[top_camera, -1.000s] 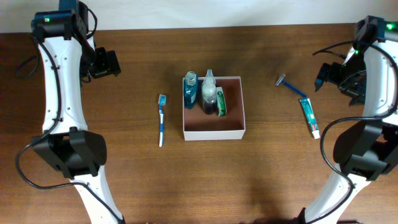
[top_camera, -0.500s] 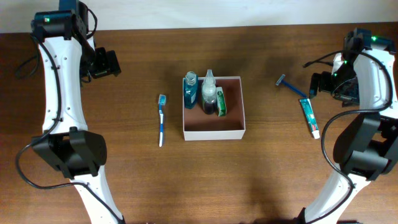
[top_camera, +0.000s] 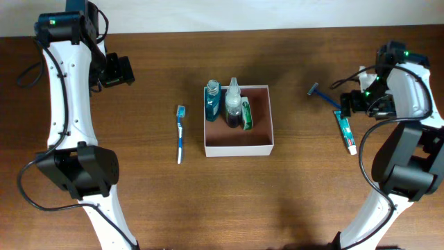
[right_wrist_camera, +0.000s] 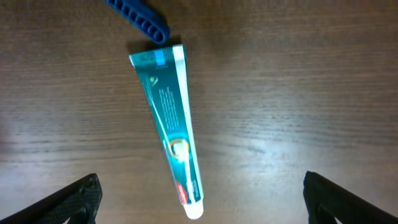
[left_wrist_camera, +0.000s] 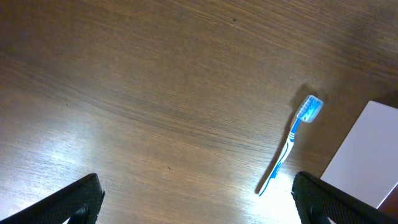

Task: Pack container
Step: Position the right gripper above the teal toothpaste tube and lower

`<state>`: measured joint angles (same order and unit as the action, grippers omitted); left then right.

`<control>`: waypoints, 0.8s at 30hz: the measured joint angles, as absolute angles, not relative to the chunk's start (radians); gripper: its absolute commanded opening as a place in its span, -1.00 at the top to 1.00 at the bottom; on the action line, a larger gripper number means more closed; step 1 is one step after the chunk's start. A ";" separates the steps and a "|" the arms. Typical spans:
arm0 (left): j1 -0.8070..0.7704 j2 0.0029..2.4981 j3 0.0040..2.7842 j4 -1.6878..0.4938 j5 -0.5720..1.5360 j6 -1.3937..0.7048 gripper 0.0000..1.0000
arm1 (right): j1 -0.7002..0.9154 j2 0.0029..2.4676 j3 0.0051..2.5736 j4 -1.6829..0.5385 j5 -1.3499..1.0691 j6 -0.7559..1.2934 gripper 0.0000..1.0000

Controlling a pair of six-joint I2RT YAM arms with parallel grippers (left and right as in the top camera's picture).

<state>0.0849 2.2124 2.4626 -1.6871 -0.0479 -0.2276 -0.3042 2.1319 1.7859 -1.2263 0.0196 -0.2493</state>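
**Box in the middle, right claw over the toothpaste**

The container [top_camera: 239, 142] sits in the middle of the brown tabletop [top_camera: 139, 208]. It is a square box with white walls and a pinkish-brown floor. Three things stand in its far part, close together. There is a blue bottle [top_camera: 212, 99] in the far left corner and a see-through bottle [top_camera: 233, 104] with a white top next to it. A small green-and-white packet [top_camera: 246, 114] is on the other side of that bottle. The near part of the box floor is bare.

A blue and white toothbrush [top_camera: 180, 134] lies flat on the tabletop, near the box on its left side but not touching it. Its brush end points away from the robot.

Well apart from the box, on its right side, lie a blue razor [top_camera: 323, 95] and a green toothpaste tube [top_camera: 345, 130]. The end of the razor handle is just beside the flat end of the tube. The tube's white cap points toward the robot.

The right claw [right_wrist_camera: 200, 198] is above the toothpaste tube. Its two fingers are spread wide, one on each side of the tube, and it holds nothing.

The left claw [left_wrist_camera: 196, 196] is far off over the left side of the tabletop. Its fingers are spread wide too, and it holds nothing. Its camera sees the toothbrush and one white corner of the box.
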 measured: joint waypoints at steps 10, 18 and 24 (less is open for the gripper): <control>0.085 2.212 2.463 -1.687 -0.048 -0.228 -0.99 | -0.299 2.132 1.769 -1.169 0.023 -0.305 -0.98; 0.085 2.212 2.463 -1.687 -0.048 -0.228 -0.99 | -0.287 2.132 1.693 -1.081 0.024 -0.331 -0.98; 0.085 2.212 2.463 -1.687 -0.048 -0.228 -0.99 | -0.274 2.132 1.637 -1.021 0.027 -0.340 -0.98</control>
<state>0.0849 2.2124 2.4626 -1.6867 -0.0479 -0.2276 -0.2745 2.1319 1.6371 -1.0210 0.0265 -0.3405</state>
